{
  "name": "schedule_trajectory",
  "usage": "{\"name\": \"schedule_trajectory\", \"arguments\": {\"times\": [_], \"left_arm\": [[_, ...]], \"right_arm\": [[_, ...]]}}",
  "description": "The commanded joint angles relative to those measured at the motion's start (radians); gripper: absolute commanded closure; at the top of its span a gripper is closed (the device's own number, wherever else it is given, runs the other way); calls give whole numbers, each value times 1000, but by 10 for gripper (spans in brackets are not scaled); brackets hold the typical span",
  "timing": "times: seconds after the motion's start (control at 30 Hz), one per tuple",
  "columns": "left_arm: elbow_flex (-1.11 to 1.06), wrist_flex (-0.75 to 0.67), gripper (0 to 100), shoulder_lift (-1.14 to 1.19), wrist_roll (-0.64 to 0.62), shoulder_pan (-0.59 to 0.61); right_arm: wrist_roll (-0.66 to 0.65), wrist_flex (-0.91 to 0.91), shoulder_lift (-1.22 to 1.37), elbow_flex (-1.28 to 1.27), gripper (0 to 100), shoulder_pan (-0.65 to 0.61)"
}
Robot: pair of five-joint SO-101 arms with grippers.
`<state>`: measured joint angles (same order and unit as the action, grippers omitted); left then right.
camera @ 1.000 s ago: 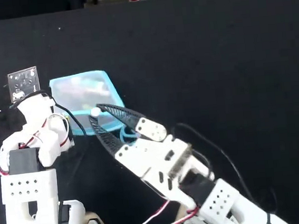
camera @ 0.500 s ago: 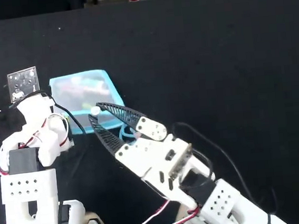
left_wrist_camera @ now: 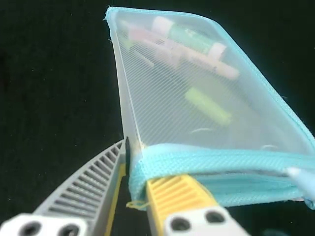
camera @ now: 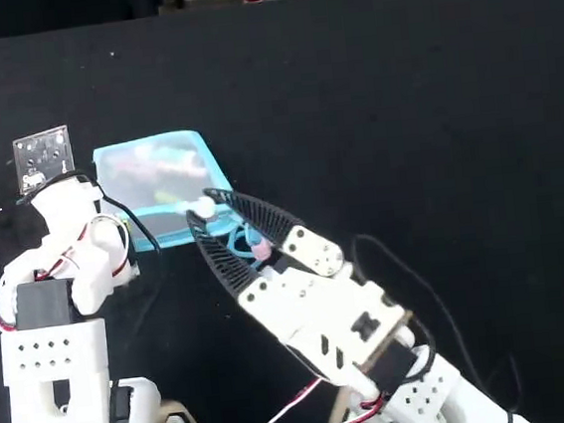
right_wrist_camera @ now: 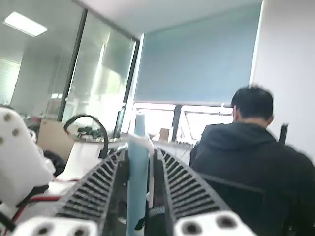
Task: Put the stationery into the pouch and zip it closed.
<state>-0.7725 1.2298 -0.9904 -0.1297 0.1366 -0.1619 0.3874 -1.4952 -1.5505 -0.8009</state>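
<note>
The clear mesh pouch with a blue zip edge lies at the left of the black table. Through its wall I see a green-and-white tube, pink sticks and a lime piece. My left gripper is shut on the pouch's blue zip-edge corner. My right gripper sits at the pouch's near right corner, shut on a light-blue pen. That pen runs up between the ribbed fingers.
The left arm's white body stands at the near left, with a small circuit board beside the pouch. Dark table stretches to the right and back. A person sits with their back turned in the room behind.
The right gripper has moved a little up and to the right with the light-blue pen in it. The pouch and the left arm have stayed in place.
</note>
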Motion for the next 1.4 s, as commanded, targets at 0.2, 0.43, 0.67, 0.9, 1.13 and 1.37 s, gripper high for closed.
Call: {"name": "schedule_trajectory", "arguments": {"times": [0.2,0.43,0.67,0.9,1.13,1.37], "left_arm": [[12,0,971,-8,-3,-2],[12,0,971,-8,2,-2],[10,2,971,-8,2,-2],[8,2,971,-8,2,-2],[10,2,971,-8,3,-2],[10,0,971,-8,3,-2]], "right_arm": [[-61,121,257,31,988,9],[-69,123,257,33,988,-21],[-69,123,255,110,988,-25],[-61,109,171,68,988,-28],[-60,-155,-125,41,988,-37],[-68,-324,-297,-61,988,-147]]}}
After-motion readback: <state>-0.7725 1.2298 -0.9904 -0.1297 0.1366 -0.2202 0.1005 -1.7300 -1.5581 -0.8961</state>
